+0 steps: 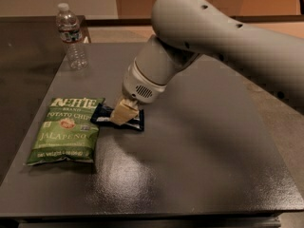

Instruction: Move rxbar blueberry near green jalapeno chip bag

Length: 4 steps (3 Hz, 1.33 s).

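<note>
gripper point(123, 116) fingers rest on rxbar blueberry point(101, 114) | beside green jalapeno chip bag point(64, 129) right edge | open table point(213, 151) rightward

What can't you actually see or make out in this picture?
Camera view:
- rxbar blueberry: middle hidden under the hand, which sits on it beside the green jalapeno chip bag.
- its print: too small to read.
- robot arm: cut off by the right edge.
- water bottle label: too small to read.
</note>
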Tool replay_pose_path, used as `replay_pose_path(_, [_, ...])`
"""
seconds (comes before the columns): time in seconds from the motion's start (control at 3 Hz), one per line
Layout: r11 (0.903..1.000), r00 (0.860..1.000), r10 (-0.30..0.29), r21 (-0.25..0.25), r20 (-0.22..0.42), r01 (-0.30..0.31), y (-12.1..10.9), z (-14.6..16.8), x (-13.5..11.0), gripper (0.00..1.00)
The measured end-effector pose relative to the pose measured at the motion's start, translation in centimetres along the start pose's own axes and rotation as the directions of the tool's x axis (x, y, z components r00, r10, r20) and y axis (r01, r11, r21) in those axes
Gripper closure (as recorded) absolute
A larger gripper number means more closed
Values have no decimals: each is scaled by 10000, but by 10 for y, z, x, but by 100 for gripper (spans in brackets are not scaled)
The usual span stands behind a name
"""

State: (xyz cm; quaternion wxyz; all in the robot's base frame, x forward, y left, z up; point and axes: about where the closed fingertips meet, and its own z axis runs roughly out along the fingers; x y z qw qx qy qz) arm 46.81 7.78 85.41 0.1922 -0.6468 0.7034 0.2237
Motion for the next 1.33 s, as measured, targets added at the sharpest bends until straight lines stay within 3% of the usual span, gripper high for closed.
replay_pose_path(0.67, [10000,10000,-89,8,-15,89,3,-1,-2,12])
replay_pose_path(1.0, [9999,9999,-116,15,-25,116,4,-1,-3,0])
replay_pose_path(1.33, [9999,9999,-117,16,-25,117,4,-1,-3,0])
